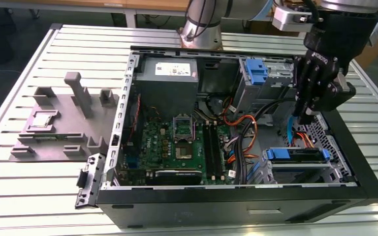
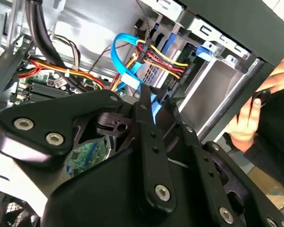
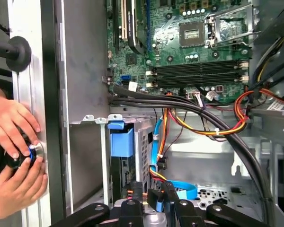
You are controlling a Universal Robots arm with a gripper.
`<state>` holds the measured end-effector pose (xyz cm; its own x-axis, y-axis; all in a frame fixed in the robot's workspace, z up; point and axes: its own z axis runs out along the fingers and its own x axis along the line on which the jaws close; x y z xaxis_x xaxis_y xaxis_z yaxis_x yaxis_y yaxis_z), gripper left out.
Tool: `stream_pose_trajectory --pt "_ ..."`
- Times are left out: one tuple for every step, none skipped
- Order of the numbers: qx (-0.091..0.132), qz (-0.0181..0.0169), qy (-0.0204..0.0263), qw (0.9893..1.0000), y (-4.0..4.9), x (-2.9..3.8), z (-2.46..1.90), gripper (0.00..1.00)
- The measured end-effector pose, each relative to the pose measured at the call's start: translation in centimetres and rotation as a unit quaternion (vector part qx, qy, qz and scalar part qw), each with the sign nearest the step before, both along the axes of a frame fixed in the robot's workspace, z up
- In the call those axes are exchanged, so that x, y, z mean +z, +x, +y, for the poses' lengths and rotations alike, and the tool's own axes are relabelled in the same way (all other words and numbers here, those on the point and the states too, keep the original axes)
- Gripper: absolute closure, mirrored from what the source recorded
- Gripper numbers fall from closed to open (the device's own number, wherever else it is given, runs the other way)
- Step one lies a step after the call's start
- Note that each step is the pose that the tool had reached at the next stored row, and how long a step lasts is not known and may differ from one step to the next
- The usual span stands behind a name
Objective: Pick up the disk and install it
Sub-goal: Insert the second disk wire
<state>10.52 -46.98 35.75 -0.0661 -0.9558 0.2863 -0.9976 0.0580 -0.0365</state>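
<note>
While the gripper (image 1: 305,114) hung over the computer case (image 1: 241,209), at the side on the exterior view's right, its tip sat among loose wires next to a light blue cable (image 1: 293,133). In both wrist views the gripper (image 2: 154,101) (image 3: 163,196) pointed at that cable (image 2: 120,61) (image 3: 156,142), and a bit of blue showed at its tip. Whether it was open or had hold of anything could not be told.

The disk (image 1: 300,156) lay in the drive bay in the case corner below the gripper, with its blue rail facing the circuit board (image 1: 175,147). The case lay on its side, open, on a ribbed metal table (image 1: 31,187). A grey plastic holder (image 1: 64,123) stood on the table towards the exterior view's left. In the first wrist view, a person's two hands (image 3: 12,125) (image 3: 14,189) rested on a round knob (image 3: 27,155) just outside the case wall.
</note>
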Motion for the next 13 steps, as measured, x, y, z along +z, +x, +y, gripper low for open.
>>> stream_pose_trajectory --pt "0.0 0.0 -0.0003 1.0 0.02 -0.17 0.0 0.69" --pt "0.0 -0.0001 -0.0005 1.0 0.06 -0.36 0.0 0.69" --pt "0.0 0.0 -0.0008 1.0 0.09 -0.54 0.0 0.69" --pt "0.0 0.0 -0.002 1.0 0.11 -0.66 0.0 0.69" --pt "0.0 0.0 -0.004 1.0 0.12 -0.69 0.0 0.69" --pt "-0.001 0.0 -0.0057 1.0 0.14 -0.69 0.01 0.69" --pt "-0.001 0.0 -0.0082 1.0 0.17 -0.7 0.01 0.69" --pt "-0.002 0.0 -0.0107 0.9999 0.2 -0.71 0.02 0.69" --pt "-0.002 0.0 -0.0135 0.9999 0.22 -0.74 0.03 0.69" --pt "-0.003 0.0 -0.0169 0.9999 0.22 -0.77 0.04 0.69" --pt "-0.003 0.0 -0.0209 0.9998 0.23 -0.78 0.05 0.69" --pt "-0.003 0.0 -0.0253 0.9997 0.24 -0.8 0.07 0.69" --pt "-0.003 0.0 -0.0297 0.9996 0.25 -0.83 0.08 0.69"
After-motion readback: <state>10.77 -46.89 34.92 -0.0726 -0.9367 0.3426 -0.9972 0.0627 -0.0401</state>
